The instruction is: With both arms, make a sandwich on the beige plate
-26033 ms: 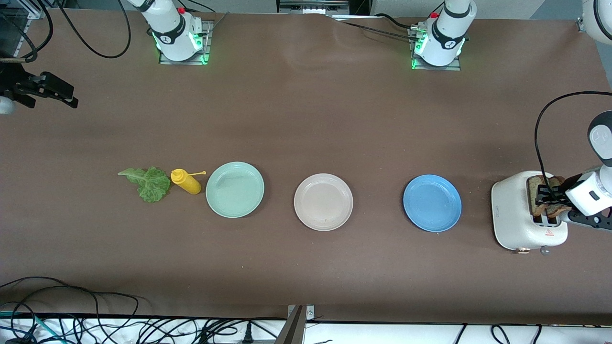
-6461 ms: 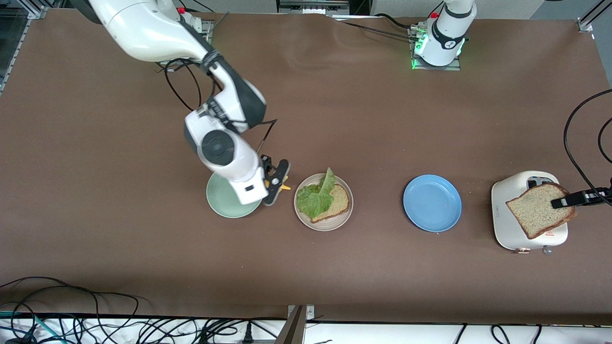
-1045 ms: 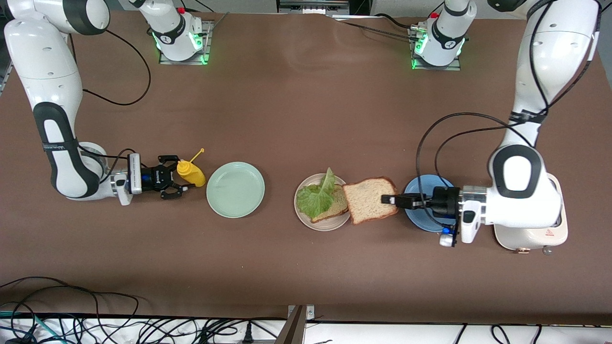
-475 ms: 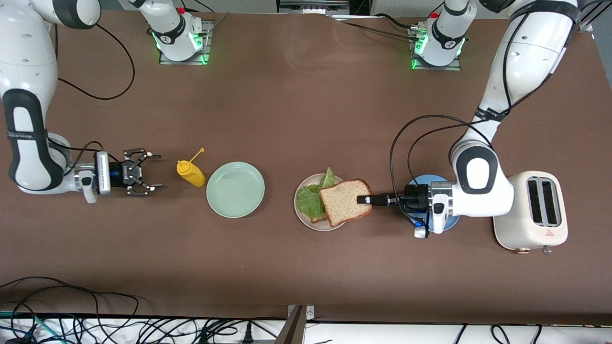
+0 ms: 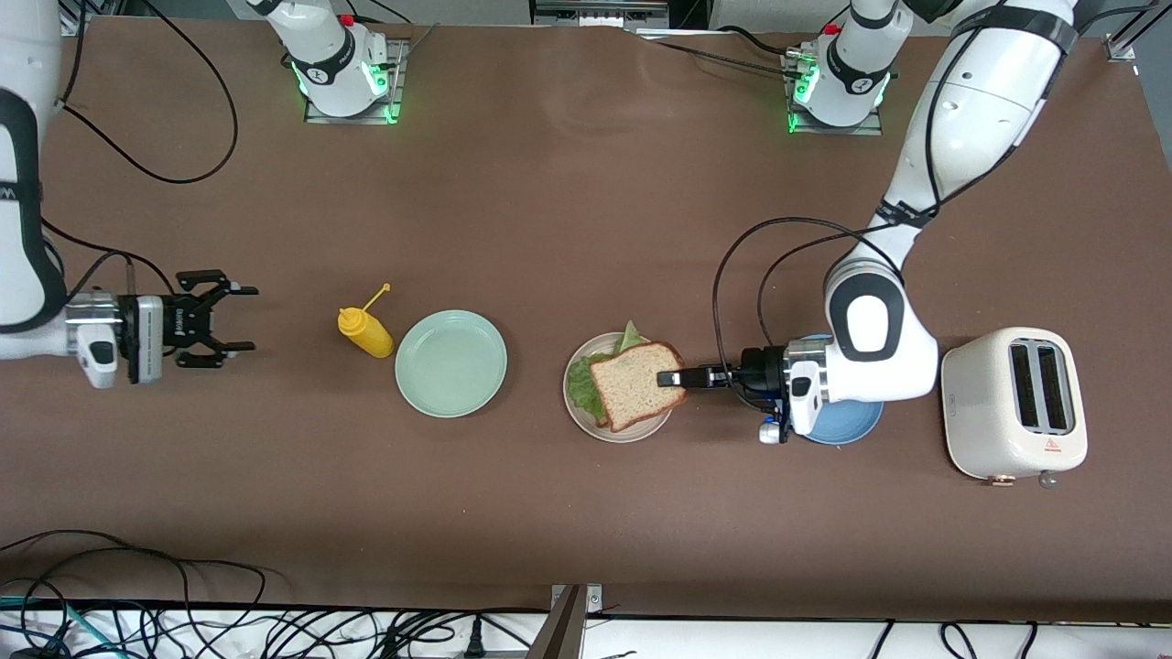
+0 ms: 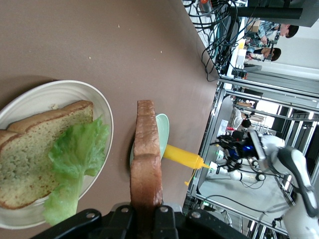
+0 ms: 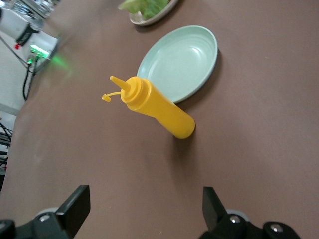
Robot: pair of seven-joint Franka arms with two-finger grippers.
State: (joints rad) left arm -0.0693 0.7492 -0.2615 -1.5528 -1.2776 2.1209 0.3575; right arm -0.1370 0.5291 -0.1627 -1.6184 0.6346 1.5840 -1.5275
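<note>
While the left gripper (image 5: pixel 673 377) hangs over the beige plate (image 5: pixel 586 416), its fingers are clamped tight on one edge of the top bread slice (image 5: pixel 634 384), a pale white piece with a brown crust. In the front view that slice covers most of the plate, with the ruffled lettuce leaf (image 5: pixel 582 383) showing from under it on the side toward the right arm's end of the table. The left wrist view shows the held slice edge-on and clear of the food beneath: the bottom bread slice (image 6: pixel 35 149) lies flat in the plate, the lettuce draped over part of it, and the gripped slice is still above them rather than resting on them. The beige plate sits mid-table between the mint-green plate (image 5: pixel 450 363) and the blue plate (image 5: pixel 847 428), the latter largely hidden under the left arm's wrist. A white toaster (image 5: pixel 1014 403) stands at the left arm's end of the table.

The right gripper (image 5: pixel 220 318) is well above bare table near the right arm's end, its fingers (image 7: pixel 75 204) spread fully apart and holding nothing. The yellow squeeze bottle (image 5: pixel 364 331) stands just beside the mint-green plate, well apart from that gripper.
</note>
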